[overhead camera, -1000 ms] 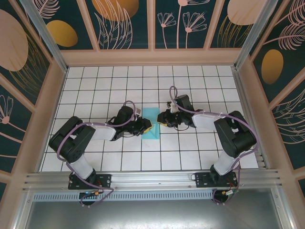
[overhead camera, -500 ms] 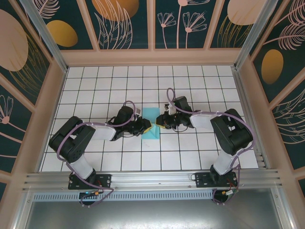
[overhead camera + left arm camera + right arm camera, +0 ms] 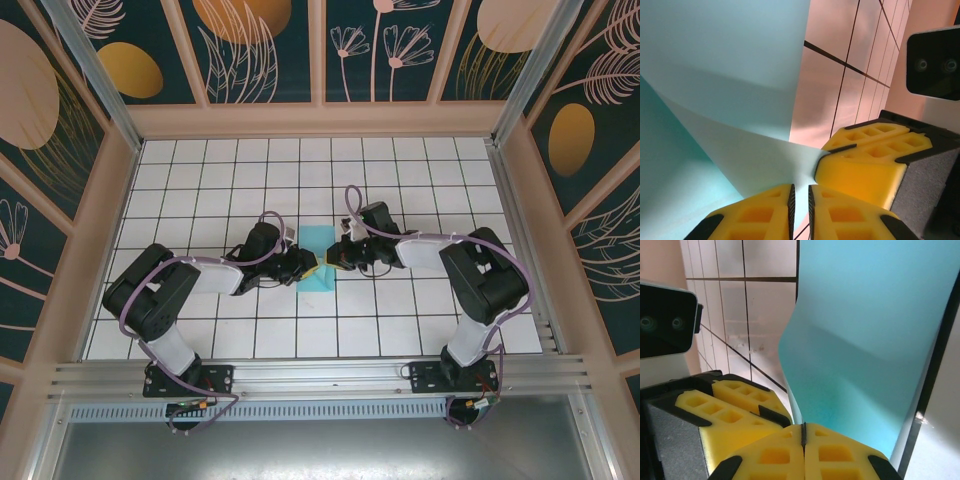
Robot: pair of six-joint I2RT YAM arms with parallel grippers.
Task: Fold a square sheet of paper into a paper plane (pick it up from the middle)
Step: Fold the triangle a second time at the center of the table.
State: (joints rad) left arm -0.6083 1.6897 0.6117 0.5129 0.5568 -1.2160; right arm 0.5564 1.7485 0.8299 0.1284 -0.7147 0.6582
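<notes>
Lying near the middle of the white tiled table with dark grid lines, the turquoise-blue paper plane sits between the two arms, its long side running away from their bases. It is a partly folded sheet, and its near end is lifted slightly off the tiles where the grippers meet it.

The left gripper, with yellow ribbed finger pads, reaches in from the left at the paper's near left edge. In the left wrist view its fingers stand almost together, with only a thin slit between them, and the paper plane passes behind that slit, its pale pointed corner running to the other gripper, so they are not pinching the paper.

The right gripper, also yellow-padded, comes in from the right and meets the same corner, its tips just beside those of the left one. In the right wrist view its jaws are pressed fully together, and the curled lower edge of the paper plane enters the seam between them, clamped there. Above that grip the sheet bows upward and then lies flat over the tiles.

Dark teal wall panels painted with flowers and orange ovals enclose the table on three sides.
</notes>
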